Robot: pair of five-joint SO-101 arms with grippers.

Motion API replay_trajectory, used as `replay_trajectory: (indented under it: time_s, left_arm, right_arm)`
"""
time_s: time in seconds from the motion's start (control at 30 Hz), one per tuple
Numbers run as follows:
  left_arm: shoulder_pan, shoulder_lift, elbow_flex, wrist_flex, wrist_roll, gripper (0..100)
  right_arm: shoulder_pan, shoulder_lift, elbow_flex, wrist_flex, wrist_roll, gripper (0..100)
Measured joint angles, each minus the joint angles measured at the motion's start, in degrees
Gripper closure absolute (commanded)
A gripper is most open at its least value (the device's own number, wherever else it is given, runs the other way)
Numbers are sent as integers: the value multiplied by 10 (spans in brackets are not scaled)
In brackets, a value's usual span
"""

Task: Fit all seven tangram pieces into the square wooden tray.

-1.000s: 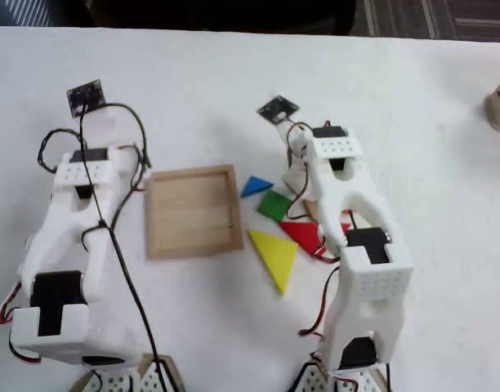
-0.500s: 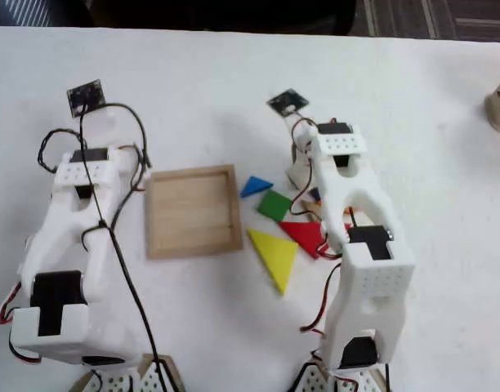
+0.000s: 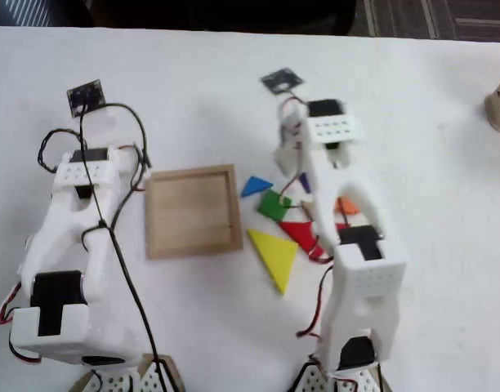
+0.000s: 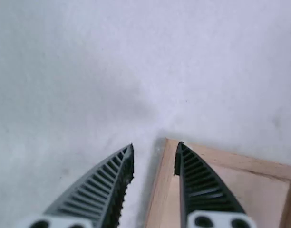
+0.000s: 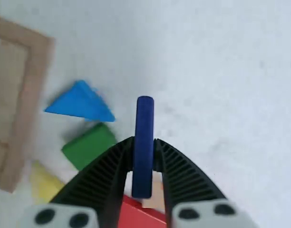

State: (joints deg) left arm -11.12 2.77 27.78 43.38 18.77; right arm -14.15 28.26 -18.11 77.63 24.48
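1. High view: the square wooden tray, pale with a raised rim, lies flat on the white counter, whose open surface runs to the far edge. Just beside the tray, toward the right arm, sit a blue triangle, a green square, a yellow triangle and a red triangle. An orange piece shows through that arm's frame.
2. Left wrist view: the left hand, narrowly parted, has its tips either side of the tray's corner rim.
3. Right wrist view: the right hand clamps a dark blue piece standing on edge, above the counter near the blue triangle and green square.
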Motion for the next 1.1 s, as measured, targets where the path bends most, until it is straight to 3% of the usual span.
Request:
replay_trajectory:
  time_s: [0.53, 0.87, 1.1]
  left_arm:
    - [-23, 28, -1, -33, 0, 842]
    - [-40, 32, -17, -33, 0, 842]
    - [-42, 32, -17, -33, 0, 842]
  right_arm:
    - [-254, 14, -21, 3, -1, 981]
    - [-265, 97, -38, -89, -65, 973]
    - [-264, 97, -55, -88, -69, 802]
